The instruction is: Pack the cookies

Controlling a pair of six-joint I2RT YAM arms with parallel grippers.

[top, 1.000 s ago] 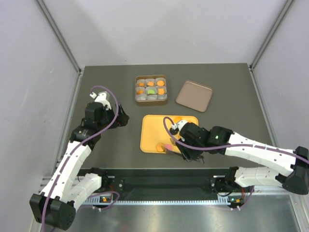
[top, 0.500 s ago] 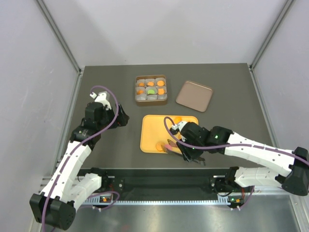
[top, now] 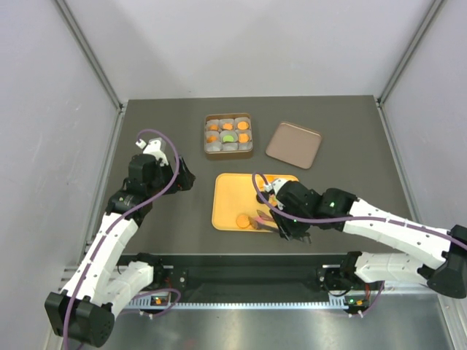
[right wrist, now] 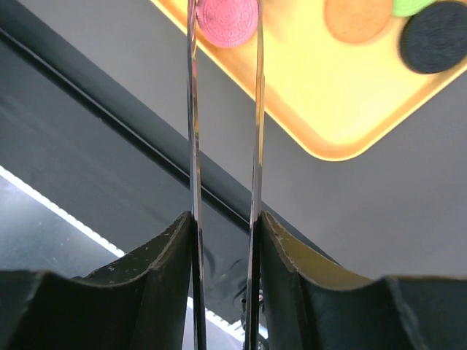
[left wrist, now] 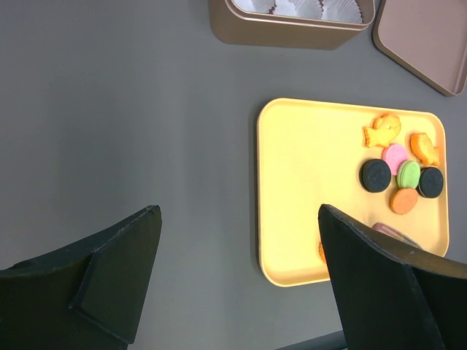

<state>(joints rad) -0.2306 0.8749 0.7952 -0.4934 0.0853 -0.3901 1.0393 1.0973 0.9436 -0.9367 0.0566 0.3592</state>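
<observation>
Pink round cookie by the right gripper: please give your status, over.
Left gripper open, empty. Right gripper blades flank pink round cookie, grip unconfirmed. Brown square tin open, path clear.

We count one yellow tray (left wrist: 306, 219) near the middle, one brown box (top: 228, 154) farther back, and one brown lid (top: 293, 144) to the right of the box. On the tray are nine cookies (left wrist: 403, 200): two orange fish shapes (left wrist: 382, 131), two black rounds (left wrist: 376, 176), one green round (left wrist: 408, 173), two orange rounds (left wrist: 403, 200) and two pink rounds (left wrist: 395, 154), counting the pink cookie (right wrist: 228, 13) at the near edge. The box has nine paper cups (top: 228, 147), three rows of three. In them we see one green cookie (top: 228, 138) and about five orange ones (top: 244, 137).
</observation>
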